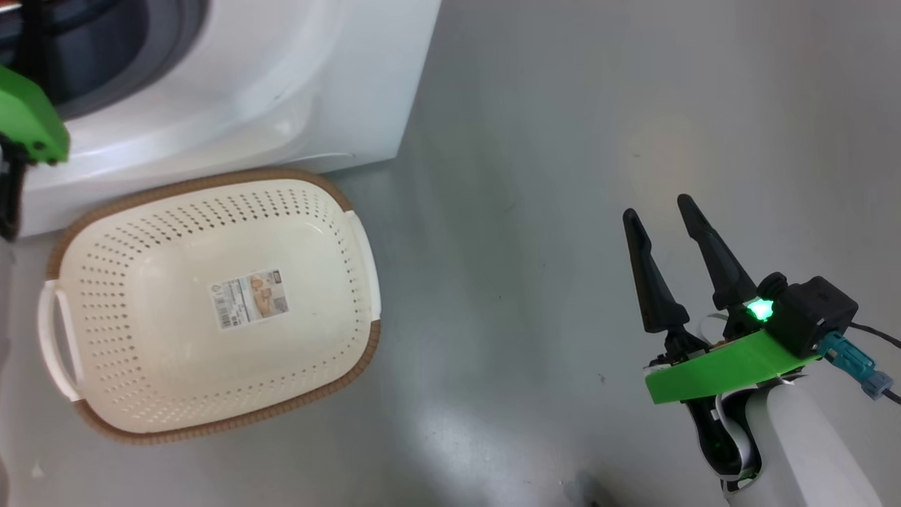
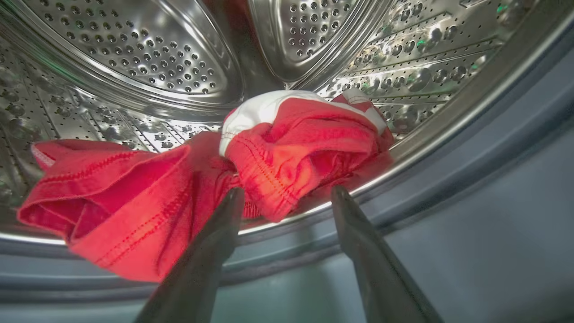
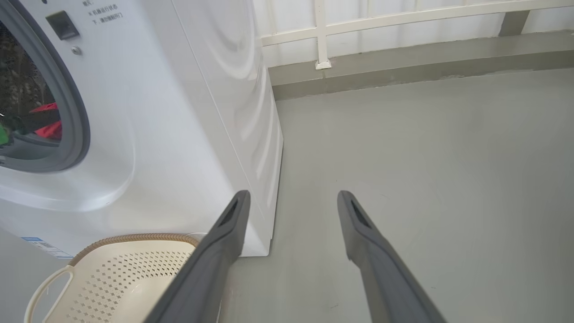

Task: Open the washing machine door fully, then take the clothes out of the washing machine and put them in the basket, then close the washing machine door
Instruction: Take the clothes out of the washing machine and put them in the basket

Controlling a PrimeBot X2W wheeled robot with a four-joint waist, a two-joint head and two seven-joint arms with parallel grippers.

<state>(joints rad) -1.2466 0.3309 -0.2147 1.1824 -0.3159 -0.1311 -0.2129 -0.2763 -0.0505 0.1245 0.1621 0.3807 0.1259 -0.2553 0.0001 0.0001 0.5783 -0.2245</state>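
In the left wrist view the red clothes (image 2: 287, 152) with white parts lie at the front lip of the steel drum (image 2: 148, 67). My left gripper (image 2: 287, 193) is open, its fingertips straddling the right bundle at the grey rubber ring. The washing machine (image 1: 232, 77) stands at the head view's top left, with the cream basket (image 1: 84, 232) on the floor in front of it, holding nothing. My right gripper (image 1: 662, 211) hangs open over bare floor to the right, holding nothing. The right wrist view shows the washing machine (image 3: 179, 112), a bit of red clothes (image 3: 47, 123) inside, and the basket (image 3: 116, 278). The washing machine door is out of view.
Grey floor (image 1: 549, 141) spreads to the right of the machine and basket. A white railing (image 3: 381, 22) and a low kerb run along the far side in the right wrist view. My left arm's green wrist bracket (image 1: 28, 120) sits at the head view's left edge.
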